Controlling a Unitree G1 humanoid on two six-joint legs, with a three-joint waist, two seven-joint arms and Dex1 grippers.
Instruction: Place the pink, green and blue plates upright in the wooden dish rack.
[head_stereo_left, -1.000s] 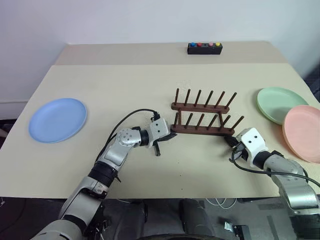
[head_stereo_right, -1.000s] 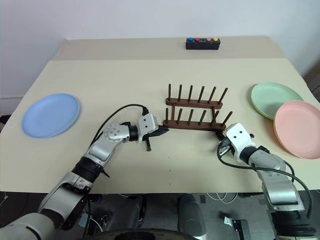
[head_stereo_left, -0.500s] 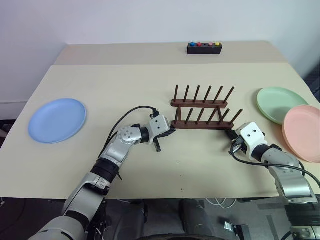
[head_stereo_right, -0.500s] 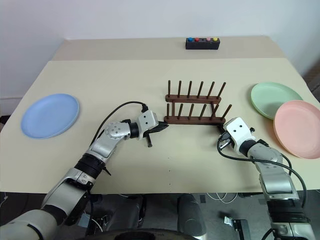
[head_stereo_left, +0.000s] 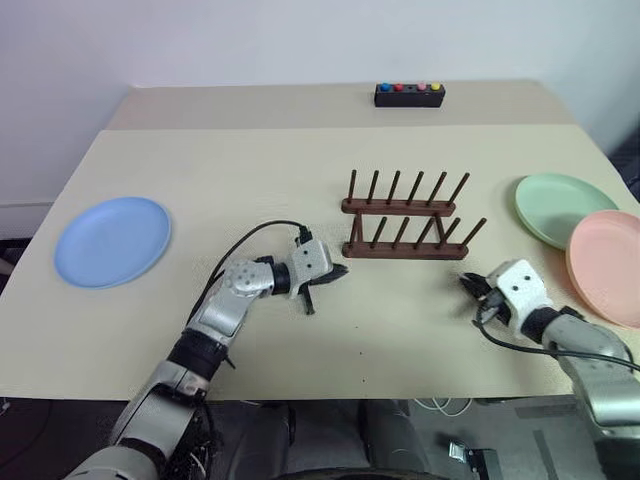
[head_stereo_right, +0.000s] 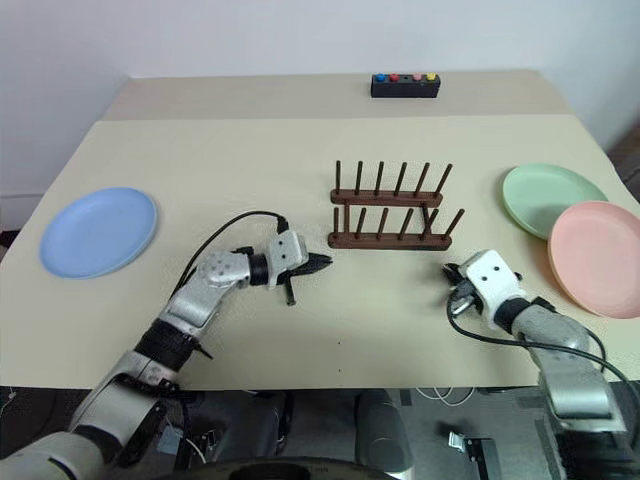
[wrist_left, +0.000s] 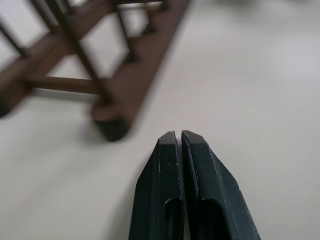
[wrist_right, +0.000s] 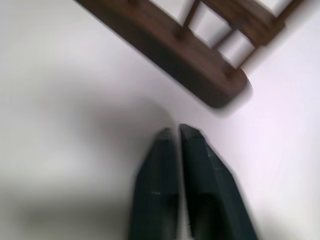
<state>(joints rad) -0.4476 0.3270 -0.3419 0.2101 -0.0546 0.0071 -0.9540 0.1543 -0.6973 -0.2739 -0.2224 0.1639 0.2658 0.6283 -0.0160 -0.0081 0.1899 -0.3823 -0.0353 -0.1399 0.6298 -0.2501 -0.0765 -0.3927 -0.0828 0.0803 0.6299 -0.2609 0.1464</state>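
The three round, shallow, matte plates all lie flat on the pale beige bench (head_stereo_left: 250, 170), none yet in the small dark reddish-brown wooden dish rack (head_stereo_left: 405, 220) with its two rows of upright pegs. The light blue plate (head_stereo_left: 112, 240) sits well to the left of the rack; the pale mint green plate (head_stereo_left: 562, 207) lies to the rack's right, and the salmon pink plate (head_stereo_left: 606, 265) is just in front of it, its rim seemingly over the green one's near edge.

They look light and stiff, probably plastic, and not very fragile (though a matte rim lying flush on a bench offers little to pinch). The raised rim is the likely place to take hold, one finger over and one under, after tipping or sliding an edge free.

The left gripper (head_stereo_left: 338, 270) sits just off the rack's left end, its fingers (wrist_left: 167, 165) pressed together and empty. The right gripper (head_stereo_left: 472, 285) sits near the rack's right end; its fingers (wrist_right: 162, 165) are nearly together, only a slit between them, holding nothing.

A small black box with coloured buttons (head_stereo_left: 409, 95) stands far behind the rack, out of the way. The rack itself is light and could shift when a plate is pushed between the pegs.
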